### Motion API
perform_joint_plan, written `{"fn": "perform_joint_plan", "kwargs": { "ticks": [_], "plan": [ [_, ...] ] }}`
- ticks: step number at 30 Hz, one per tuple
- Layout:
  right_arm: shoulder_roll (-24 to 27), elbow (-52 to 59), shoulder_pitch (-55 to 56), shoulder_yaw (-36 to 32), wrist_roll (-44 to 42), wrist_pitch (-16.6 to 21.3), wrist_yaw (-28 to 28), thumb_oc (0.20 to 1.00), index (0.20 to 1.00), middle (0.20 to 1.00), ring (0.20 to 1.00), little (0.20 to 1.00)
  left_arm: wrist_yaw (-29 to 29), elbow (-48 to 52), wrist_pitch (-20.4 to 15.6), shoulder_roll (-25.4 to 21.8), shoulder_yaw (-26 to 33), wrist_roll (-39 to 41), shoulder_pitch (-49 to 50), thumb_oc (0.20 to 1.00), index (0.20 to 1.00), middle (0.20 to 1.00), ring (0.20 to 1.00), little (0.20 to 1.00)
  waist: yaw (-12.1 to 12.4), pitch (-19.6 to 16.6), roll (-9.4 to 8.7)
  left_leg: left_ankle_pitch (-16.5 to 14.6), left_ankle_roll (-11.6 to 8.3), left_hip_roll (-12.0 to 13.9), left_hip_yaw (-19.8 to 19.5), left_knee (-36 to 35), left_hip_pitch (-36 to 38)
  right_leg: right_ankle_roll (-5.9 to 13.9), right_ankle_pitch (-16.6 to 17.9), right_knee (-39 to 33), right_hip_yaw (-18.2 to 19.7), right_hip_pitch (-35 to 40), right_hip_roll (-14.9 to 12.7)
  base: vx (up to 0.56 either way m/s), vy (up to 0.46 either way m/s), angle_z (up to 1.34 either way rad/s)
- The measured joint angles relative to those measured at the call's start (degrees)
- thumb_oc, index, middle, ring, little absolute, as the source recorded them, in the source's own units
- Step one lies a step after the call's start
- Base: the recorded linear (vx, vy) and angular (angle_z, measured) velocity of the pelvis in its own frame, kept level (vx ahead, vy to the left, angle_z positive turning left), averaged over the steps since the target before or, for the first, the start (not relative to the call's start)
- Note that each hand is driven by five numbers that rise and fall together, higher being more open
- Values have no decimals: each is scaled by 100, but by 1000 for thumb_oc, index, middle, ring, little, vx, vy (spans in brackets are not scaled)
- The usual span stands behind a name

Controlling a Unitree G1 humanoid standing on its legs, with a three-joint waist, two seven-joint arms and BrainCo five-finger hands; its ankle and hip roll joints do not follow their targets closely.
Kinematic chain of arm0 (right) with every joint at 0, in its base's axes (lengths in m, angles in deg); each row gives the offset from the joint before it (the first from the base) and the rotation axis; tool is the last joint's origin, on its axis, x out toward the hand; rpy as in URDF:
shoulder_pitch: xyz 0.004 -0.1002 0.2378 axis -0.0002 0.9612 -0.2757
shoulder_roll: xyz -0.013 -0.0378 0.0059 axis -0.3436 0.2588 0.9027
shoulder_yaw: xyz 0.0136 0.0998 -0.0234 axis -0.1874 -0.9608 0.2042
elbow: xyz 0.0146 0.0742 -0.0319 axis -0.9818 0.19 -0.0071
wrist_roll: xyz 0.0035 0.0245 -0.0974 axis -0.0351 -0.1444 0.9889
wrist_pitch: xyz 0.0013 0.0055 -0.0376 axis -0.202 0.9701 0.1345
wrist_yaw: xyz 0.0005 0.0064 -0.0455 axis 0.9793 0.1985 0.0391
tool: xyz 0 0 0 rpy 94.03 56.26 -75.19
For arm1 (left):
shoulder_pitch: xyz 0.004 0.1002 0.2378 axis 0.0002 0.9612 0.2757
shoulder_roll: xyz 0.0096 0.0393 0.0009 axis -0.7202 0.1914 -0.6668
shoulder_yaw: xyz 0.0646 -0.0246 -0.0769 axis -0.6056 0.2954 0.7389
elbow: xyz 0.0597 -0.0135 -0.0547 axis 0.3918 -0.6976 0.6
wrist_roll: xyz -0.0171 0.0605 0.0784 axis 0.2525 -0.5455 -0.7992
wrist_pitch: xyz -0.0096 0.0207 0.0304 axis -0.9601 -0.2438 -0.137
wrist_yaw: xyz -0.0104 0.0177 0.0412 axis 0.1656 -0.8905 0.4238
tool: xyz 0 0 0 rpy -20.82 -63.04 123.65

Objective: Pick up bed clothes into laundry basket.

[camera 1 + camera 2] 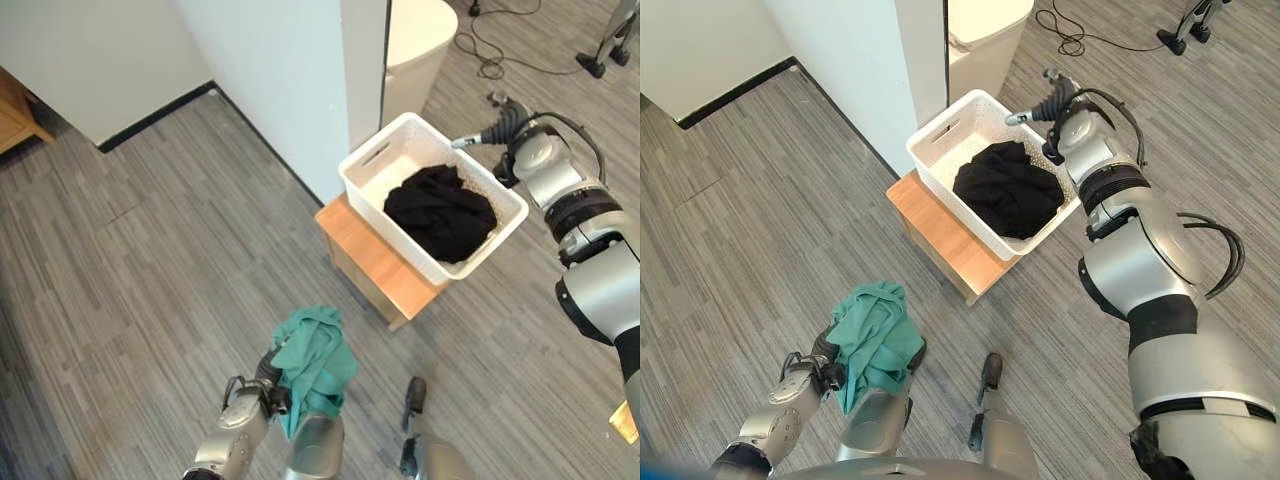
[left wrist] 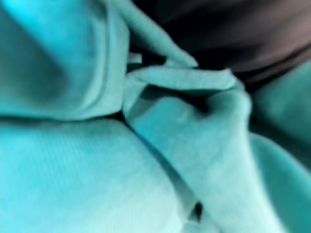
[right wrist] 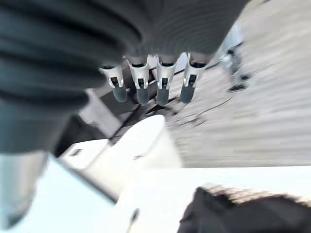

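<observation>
1 green garment (image 1: 315,362) hangs bunched from the left hand (image 1: 262,388) at the near left, fingers clamped on the cloth. Farther right, a white laundry basket (image 1: 372,160) on a low wooden stand (image 1: 370,258) holds black clothes (image 1: 440,212). The right hand (image 1: 1045,107) hovers beside the basket's far rim, fingers straight, holding nothing.

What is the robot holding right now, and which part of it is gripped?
The left hand holds a bunched teal-green garment by one edge of the bundle; the exact part is hidden. The right hand, fingers straight beside the white laundry basket, holds nothing.
</observation>
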Motion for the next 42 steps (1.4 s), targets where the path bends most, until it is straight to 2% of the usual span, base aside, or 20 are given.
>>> {"fn": "perform_joint_plan", "kwargs": {
  "ticks": [2, 5, 8, 9, 10, 11, 12, 15, 16, 17, 19, 23, 24, 27, 29, 30, 35, 38, 39, 42],
  "plan": [
    [65, 268, 4, 129, -170, 32, -129, 1000, 1000, 1000, 1000, 1000, 0, 31, -5, -14, 79, -1, -45, 200, 200, 200, 200, 200, -35, 16, -30, -2, -1, 8, 15, -38, 93, 1, -2, -1, 15, 60, 4, 0, 28, -5],
    [454, 1389, 75, 118, -552, 62, -166, 1000, 1000, 1000, 1000, 1000, 1, 395, -8, -255, 234, -10, 29, 200, 200, 200, 200, 200, -142, 66, -121, -1, 1, 16, 65, -85, 142, 0, 0, 0, 95, 65, 9, 2, 21, -11],
    [861, 2776, 474, -329, -753, 271, -94, 1000, 1000, 1000, 1000, 1000, 23, 846, -37, -638, 459, -25, 96, 200, 200, 200, 200, 200, -253, 76, -191, 9, 16, 14, 197, -170, 308, 10, 6, 0, 182, 145, -9, 52, 48, -16],
    [1082, 3804, 1308, -1174, -805, 228, -38, 1000, 1000, 1000, 1000, 1000, 45, 1148, 85, -855, 462, -97, -59, 200, 200, 200, 200, 200, -298, 76, -207, 8, 17, 11, 224, -196, 379, 10, -3, -1, 235, 178, -8, 44, 24, 1],
    [1130, 5159, 2469, -2357, -907, 403, 86, 1000, 1000, 1000, 1000, 1000, 48, 1727, 123, -1243, 479, -136, -80, 200, 200, 200, 200, 200, -288, 67, -247, 4, 16, 22, 197, -202, 406, 8, -17, 1, 225, 204, 5, 25, 20, 6],
    [1075, 5770, 3122, -2815, -968, 630, 152, 1000, 1000, 1000, 1000, 1000, 36, 1994, 53, -1432, 512, -159, -113, 200, 200, 200, 200, 200, -282, 63, -260, 5, 19, 26, 193, -205, 430, 8, -15, 2, 232, 258, -1, 53, 30, -22],
    [992, 6053, 4086, -2956, -1042, 758, 180, 1000, 1000, 1000, 1000, 1000, 72, 2076, -99, -1649, 714, -295, -684, 200, 200, 200, 200, 200, -427, 60, -189, -52, 47, -3, 357, -212, 652, 30, -31, 1, 327, 394, -58, 66, 33, -25],
    [549, 6309, 6085, -3787, -1236, 688, 134, 1000, 1000, 1000, 1000, 1000, 166, 2274, -160, -1868, 758, -543, -1742, 200, 200, 200, 200, 200, -696, 2, -151, -85, 50, -28, 353, -216, 704, 69, -60, 0, 326, 474, -95, 42, 12, -10],
    [490, 6282, 6469, -3851, -1271, 543, 133, 1000, 1000, 1000, 1000, 1000, 198, 2304, -259, -1850, 814, -570, -1964, 200, 200, 200, 200, 200, -793, -7, -135, -96, 50, -36, 377, -218, 692, 71, -61, 0, 379, 415, -106, 57, 2, -33],
    [522, 6291, 6696, -3857, -1262, 422, 95, 1000, 1000, 1000, 1000, 1000, 223, 2264, -329, -1795, 915, -571, -2178, 200, 200, 200, 200, 200, -957, -24, -106, -135, 52, -37, 480, -218, 680, 99, -67, 0, 479, 360, -104, 64, -7, -33],
    [506, 6445, 7388, -4114, -1222, 404, 0, 1000, 1000, 1000, 1000, 1000, 264, 1992, -307, -1614, 654, -590, -2660, 200, 200, 200, 200, 200, -1304, -169, 15, -137, 52, -6, 549, -218, 721, 79, -49, 0, 544, 357, -68, 77, 9, -28],
    [555, 6772, 7908, -4633, -1153, 415, -140, 1000, 1000, 1000, 1000, 1000, 267, 1816, -243, -1632, 476, -795, -3044, 200, 200, 200, 200, 200, -1656, -309, 126, -194, 37, 107, 806, -229, 812, 44, -25, 0, 757, 331, 54, 54, 5, -31],
    [439, 6931, 8081, -4879, -1155, 461, -188, 1000, 1000, 1000, 1000, 1000, 266, 1811, -236, -1676, 448, -796, -3108, 200, 200, 200, 200, 200, -1660, -369, 157, -203, 27, 124, 808, -231, 798, 38, -23, 1, 761, 318, 73, 32, 0, -19],
    [537, 6931, 8411, -5004, -1154, 477, -229, 1000, 1000, 1000, 1000, 1000, 321, 1517, -248, -1710, 448, -792, -3344, 200, 200, 200, 200, 200, -1861, -462, 201, -231, -6, 211, 855, -229, 823, 19, -11, 2, 809, 294, 165, 28, -3, -12],
    [264, 6930, 8668, -5170, -1172, 477, -226, 1000, 1000, 1000, 1000, 1000, 410, 1225, -246, -1766, 300, -791, -3600, 200, 200, 200, 200, 200, -1890, -513, 206, -230, -7, 246, 914, -229, 818, 2, 1, 2, 840, 269, 198, 8, -10, -12],
    [56, 6926, 8902, -5013, -1272, 472, -297, 1000, 1000, 1000, 1000, 1000, 451, 813, -241, -1840, 122, -792, -3897, 200, 200, 200, 200, 200, -1926, -543, 211, -236, -17, 266, 946, -237, 820, -15, 13, 1, 895, 247, 219, 0, -25, -13],
    [6, 6903, 9328, -4364, -1415, 377, -676, 1000, 1000, 1000, 1000, 1000, 538, -533, -197, -2074, -588, -1022, -4929, 200, 200, 200, 200, 200, -2112, -684, 197, -221, -36, 273, 947, -259, 647, -16, 3, 1, 889, 74, 209, -6, -8, -3],
    [6, 6887, 9325, -4372, -1449, 342, -704, 1000, 1000, 1000, 1000, 1000, 597, -1106, -186, -2081, -814, -1214, -5244, 200, 200, 200, 200, 200, -2175, -726, 161, -206, -29, 267, 974, -257, 617, -15, 18, 0, 902, 27, 223, -30, -26, -5],
    [0, 6875, 9380, -4364, -1449, 344, -711, 1000, 1000, 1000, 1000, 1000, 606, -1875, -72, -2086, -1116, -1496, -5670, 200, 200, 200, 200, 200, -2192, -817, 78, -205, -32, 272, 1046, -248, 537, -17, 33, -1, 946, -82, 235, -35, -16, -15],
    [1, 6874, 9401, -4421, -1449, 347, -684, 1000, 1000, 1000, 1000, 1000, 637, -2634, 55, -2136, -1281, -1920, -6009, 200, 200, 200, 200, 200, -2289, -846, -37, -194, -42, 280, 1101, -229, 413, -16, 75, 2, 983, -220, 242, -35, -12, -11]
  ]
}}
